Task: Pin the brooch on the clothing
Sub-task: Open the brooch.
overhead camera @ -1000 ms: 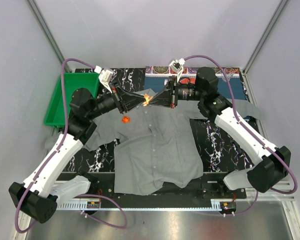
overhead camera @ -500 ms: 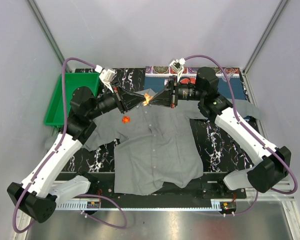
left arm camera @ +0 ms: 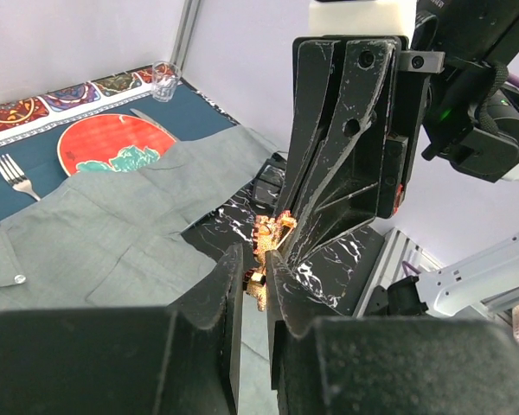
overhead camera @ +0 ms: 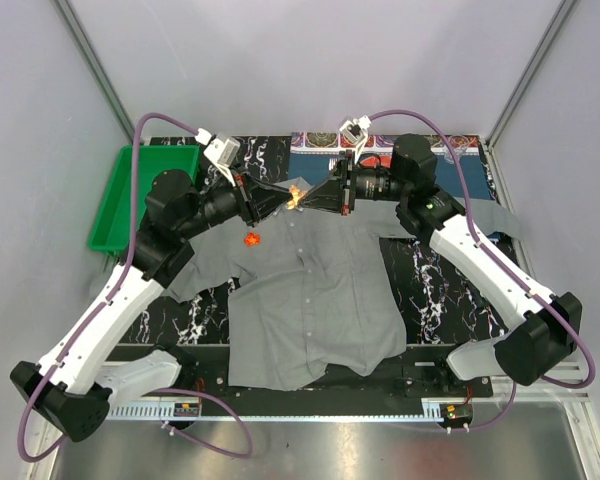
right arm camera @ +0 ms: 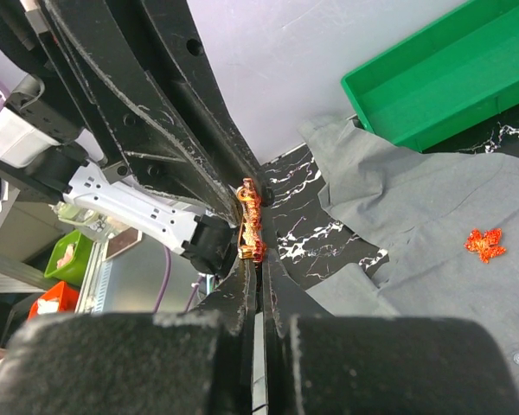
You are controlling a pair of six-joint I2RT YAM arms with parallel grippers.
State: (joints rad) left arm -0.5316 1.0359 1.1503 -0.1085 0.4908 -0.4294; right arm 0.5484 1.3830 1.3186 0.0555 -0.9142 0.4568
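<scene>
A gold-and-orange brooch (overhead camera: 296,196) hangs in the air above the collar of the grey shirt (overhead camera: 310,290), which is the clothing, spread flat on the table. My right gripper (overhead camera: 303,197) is shut on the brooch (right arm camera: 251,223) from the right, its tips (right arm camera: 258,255) pinching the lower end. My left gripper (overhead camera: 288,199) meets it from the left. Its jaws (left arm camera: 255,259) are narrowed onto a gold part of the brooch (left arm camera: 264,242). A second, red leaf-shaped brooch (overhead camera: 251,239) lies loose on the shirt's left chest (right arm camera: 485,245).
A green bin (overhead camera: 130,195) stands at the table's left edge. Behind the shirt lies a blue patterned placemat (overhead camera: 320,155) with a red plate (left arm camera: 112,143), a fork (left arm camera: 13,175) and a small glass (left arm camera: 164,79). Black marble tabletop (overhead camera: 420,290) shows round the shirt.
My left gripper's jaws have closed in onto the brooch, and the left arm has shifted slightly. The right arm holds still.
</scene>
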